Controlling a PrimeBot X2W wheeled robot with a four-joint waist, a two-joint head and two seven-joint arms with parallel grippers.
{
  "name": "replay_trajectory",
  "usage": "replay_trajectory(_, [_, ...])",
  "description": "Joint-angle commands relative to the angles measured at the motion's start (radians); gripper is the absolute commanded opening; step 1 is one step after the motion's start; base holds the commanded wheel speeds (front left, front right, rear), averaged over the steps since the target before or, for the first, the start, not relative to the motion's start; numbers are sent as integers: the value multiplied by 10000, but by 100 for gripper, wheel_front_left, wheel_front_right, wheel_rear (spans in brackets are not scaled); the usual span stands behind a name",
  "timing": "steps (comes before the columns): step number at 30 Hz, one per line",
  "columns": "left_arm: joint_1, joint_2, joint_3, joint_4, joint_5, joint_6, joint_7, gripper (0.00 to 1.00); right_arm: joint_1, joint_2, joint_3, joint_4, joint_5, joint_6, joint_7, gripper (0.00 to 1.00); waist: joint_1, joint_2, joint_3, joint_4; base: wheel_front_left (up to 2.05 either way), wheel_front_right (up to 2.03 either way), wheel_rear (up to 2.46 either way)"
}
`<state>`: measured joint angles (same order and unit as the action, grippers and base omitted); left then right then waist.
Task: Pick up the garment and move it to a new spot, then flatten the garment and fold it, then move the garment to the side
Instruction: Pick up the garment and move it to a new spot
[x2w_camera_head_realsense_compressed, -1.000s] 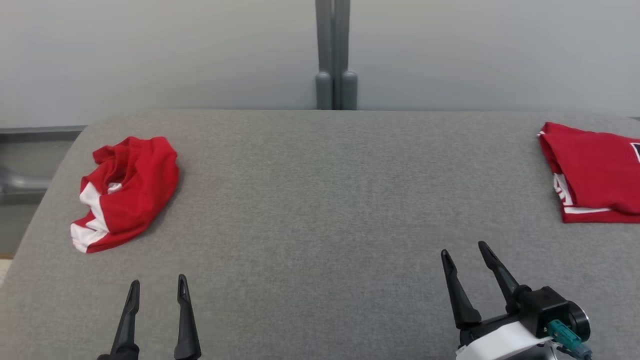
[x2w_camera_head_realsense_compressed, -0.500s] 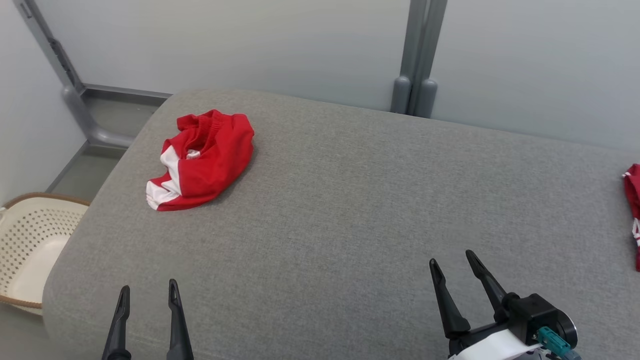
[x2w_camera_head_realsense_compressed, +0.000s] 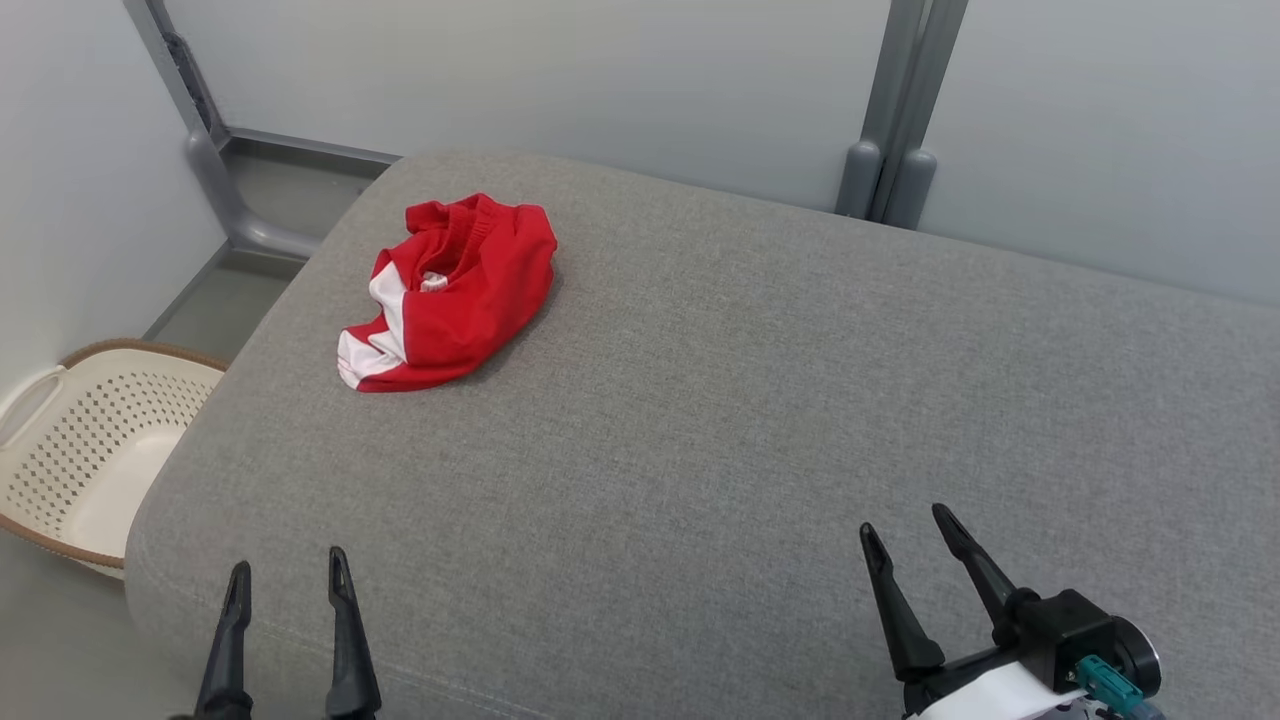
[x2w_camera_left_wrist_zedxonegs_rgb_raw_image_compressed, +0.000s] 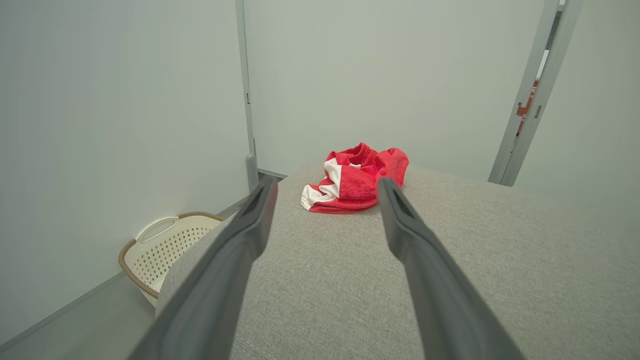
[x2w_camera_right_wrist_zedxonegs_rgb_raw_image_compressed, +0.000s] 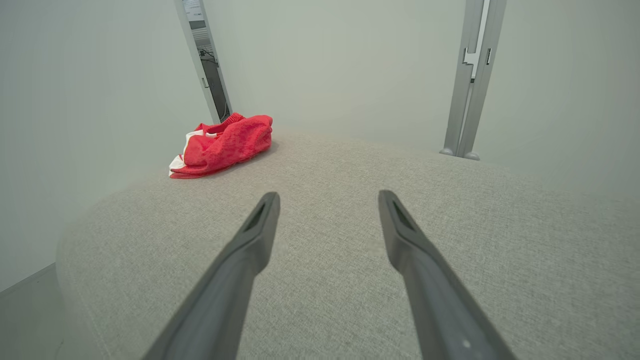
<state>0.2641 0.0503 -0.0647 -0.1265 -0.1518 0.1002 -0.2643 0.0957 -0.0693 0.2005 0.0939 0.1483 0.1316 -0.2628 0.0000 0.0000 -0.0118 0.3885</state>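
Far left, on the floor beside the pad (x2w_camera_head_realsense_compressed: 750, 420): basket (x2w_camera_head_realsense_compressed: 100, 440). Low left: left gripper (x2w_camera_head_realsense_compressed: 288, 560), fingers spread wide, holding nothing, over the pad's near edge. Further back, near the pad's far left corner: garment (x2w_camera_head_realsense_compressed: 450, 295), red and white, crumpled, well apart from both grippers. Low right: right gripper (x2w_camera_head_realsense_compressed: 903, 520), fingers likewise spread, empty.

Garment (x2w_camera_head_realsense_compressed: 455, 290): soft red-and-white cloth, ribbed waistband. Padded top (x2w_camera_head_realsense_compressed: 750, 420): grey woven fabric, matt, coarse grain. Laundry basket (x2w_camera_head_realsense_compressed: 90, 450): cream perforated plastic, slight sheen. Left gripper (x2w_camera_head_realsense_compressed: 288, 560) fingers (x2w_camera_left_wrist_zedxonegs_rgb_raw_image_compressed: 425, 280): dark, matt, smooth.
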Motion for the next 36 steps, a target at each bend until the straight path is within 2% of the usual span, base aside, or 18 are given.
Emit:
replay_trajectory(1, [-347,7,86,-56,-122,30,4,100,-127,-125,-19,-49,-63,-20,-25,100,0,0,370,-72,0,0,0])
replay_trajectory(10, [-2037,7,457,29,-363,-177,4,100,-770,-817,-48,-289,-185,-20,-25,100,0,0,1876,-333,0,0,0])
replay_trajectory(16, [-4307,76,1202,1136,-127,-1123,6,100,-1328,-1303,-88,-510,-282,-20,-27,100,0,0,2915,-479,0,0,0])
replay_trajectory(20, [-6130,639,1415,2901,-110,-1743,7,100,-1716,-1608,-99,-643,-345,-20,-25,100,0,0,3517,-643,0,0,0])
replay_trajectory(21, [-7085,921,1354,3970,-285,-1933,89,100,-1865,-1731,-126,-728,-385,-20,-27,100,0,0,3790,-739,0,0,0])
replay_trajectory(24, [-8736,1462,1157,5556,-716,-2169,723,100,-2077,-1935,-184,-909,-444,-20,-25,100,0,0,4253,-906,0,0,0])
replay_trajectory(30, [-11359,1904,651,7997,-2030,-2305,2067,100,-2385,-2295,-434,-1234,-563,-20,-27,100,0,0,5124,-1191,0,0,0])
replay_trajectory(36, [-12865,2340,2,9907,-3340,-2306,3393,100,-2617,-2466,-553,-1544,-582,-20,-27,100,0,0,5859,-1468,0,0,0])
